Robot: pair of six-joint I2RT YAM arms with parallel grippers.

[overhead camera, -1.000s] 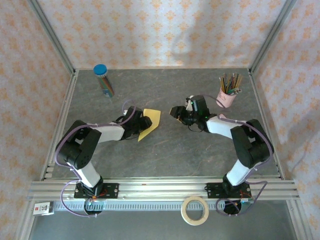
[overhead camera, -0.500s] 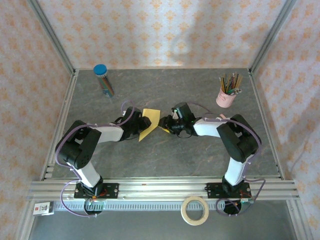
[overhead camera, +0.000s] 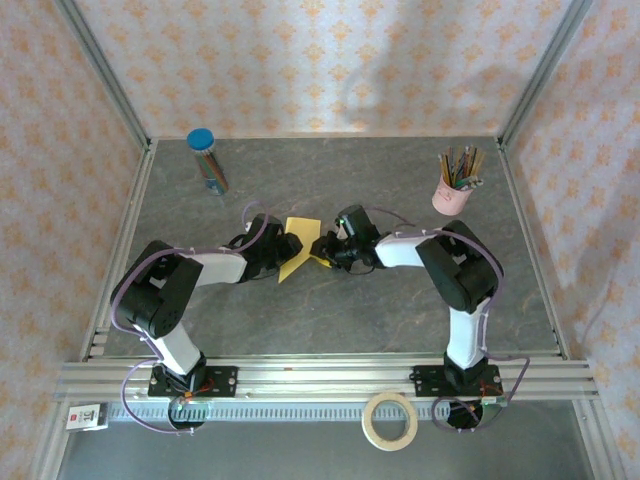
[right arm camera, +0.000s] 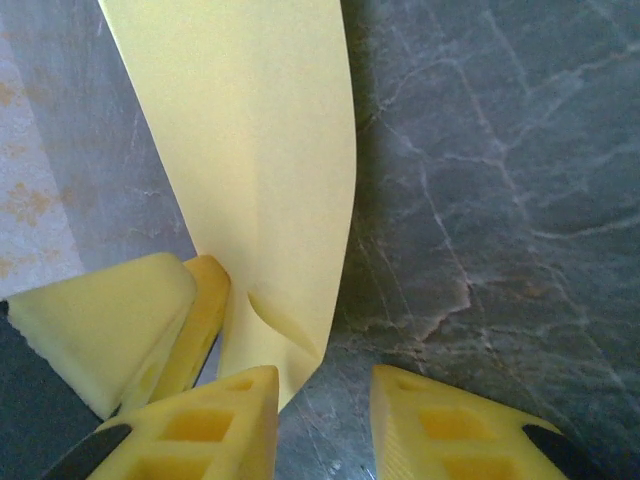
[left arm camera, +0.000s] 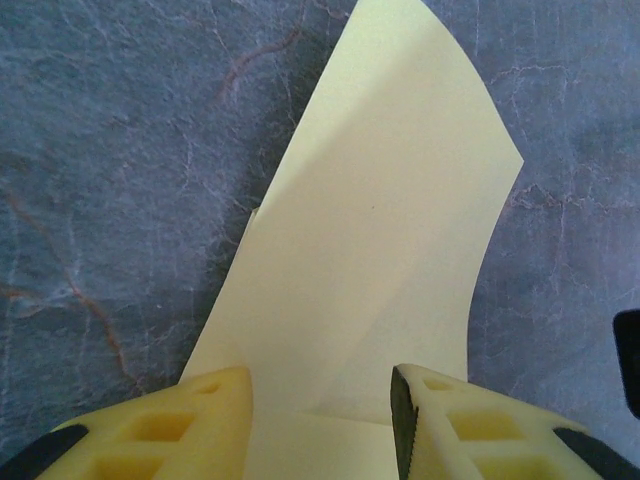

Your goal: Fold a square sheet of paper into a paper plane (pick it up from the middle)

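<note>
Both arms reached inward to the middle of the grey table [overhead camera: 350, 170], their hands facing one another across the sheet of paper [overhead camera: 298, 235].

The yellow sheet was partly folded, with one crease visible in the left wrist view. It bowed upward, so its far edge stood off the table surface. It was located between the two hands, slightly left of the table's centre.

Left gripper [left arm camera: 320, 400]: the fingers [left arm camera: 205, 420] stood apart, and the paper filled the gap between them, reaching both inner faces. Whether they were pressing on it could not be determined.

Right gripper [right arm camera: 325, 400]: the jaws were parted and not gripping anything. The lower corner of the sheet hung just inside the gap, close to one finger [right arm camera: 200, 425], and the other finger was clear of the paper. In the same view, the left gripper's fingertips [right arm camera: 110, 310] sat against the opposite edge of the sheet.

Other items noted:
- A tube with a blue lid [overhead camera: 207, 160] stood at the far left of the table.
- A pink cup of pencils [overhead camera: 453, 197] stood at the far right.
- A roll of tape [overhead camera: 369, 420] lay in front of the mounting rail.

All three were well apart from the paper.
</note>
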